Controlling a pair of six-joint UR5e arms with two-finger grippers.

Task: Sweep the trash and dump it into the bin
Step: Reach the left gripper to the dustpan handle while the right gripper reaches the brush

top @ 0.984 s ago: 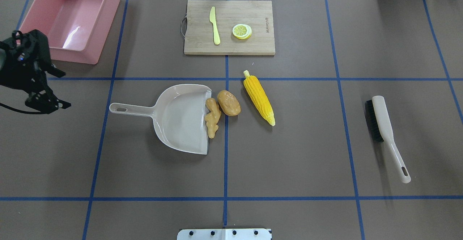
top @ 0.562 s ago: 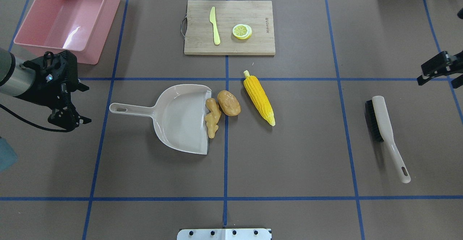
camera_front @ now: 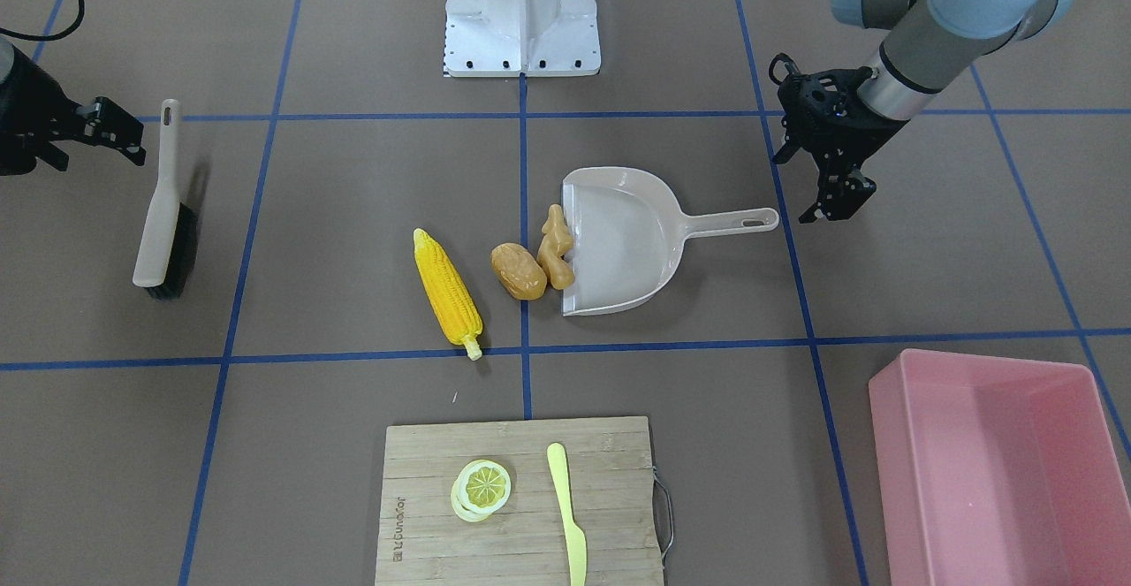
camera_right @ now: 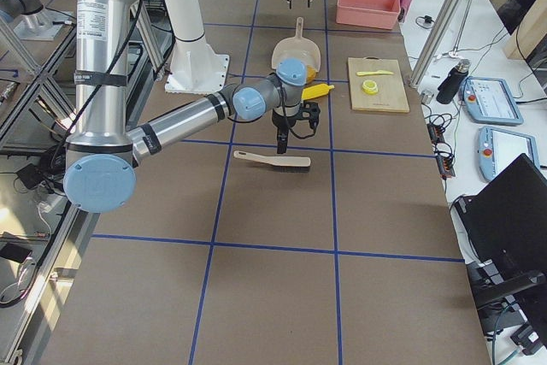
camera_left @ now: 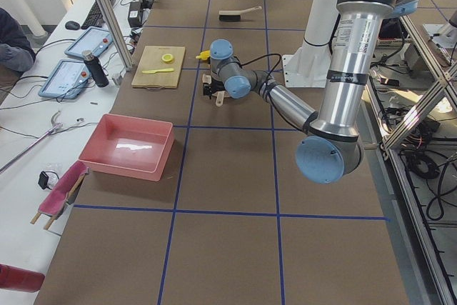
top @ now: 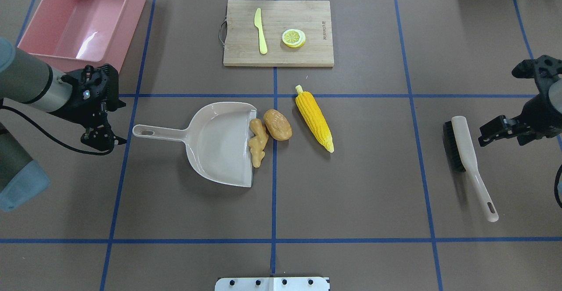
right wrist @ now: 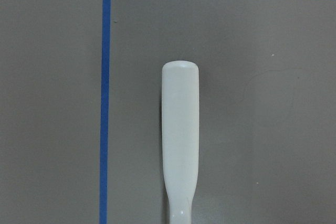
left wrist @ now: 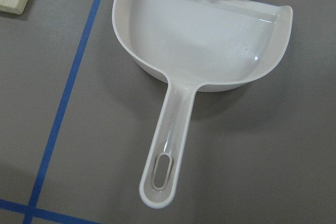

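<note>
A: Step?
B: Pre-grasp. Your left hand [top: 104, 137] hung open beside dustpan [top: 219, 144], right hand [top: 485, 135] open by brush [top: 470, 159]. 2 trash pieces [top: 277, 125] lay on desk [top: 351, 194] at pan's lip, corn farther off, bin [top: 127, 27] apart.
A: Next?
B: Grip both handles.

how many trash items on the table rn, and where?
3. The ginger piece lies at the open lip of the dustpan; the potato is right beside it, on the table; the corn cob is farther out, apart from both. None is in the bin; none looks hidden.

Brown table [top: 351, 194] with blue tape grid [top: 351, 240], white side bench [camera_left: 28, 116] alongside.
</note>
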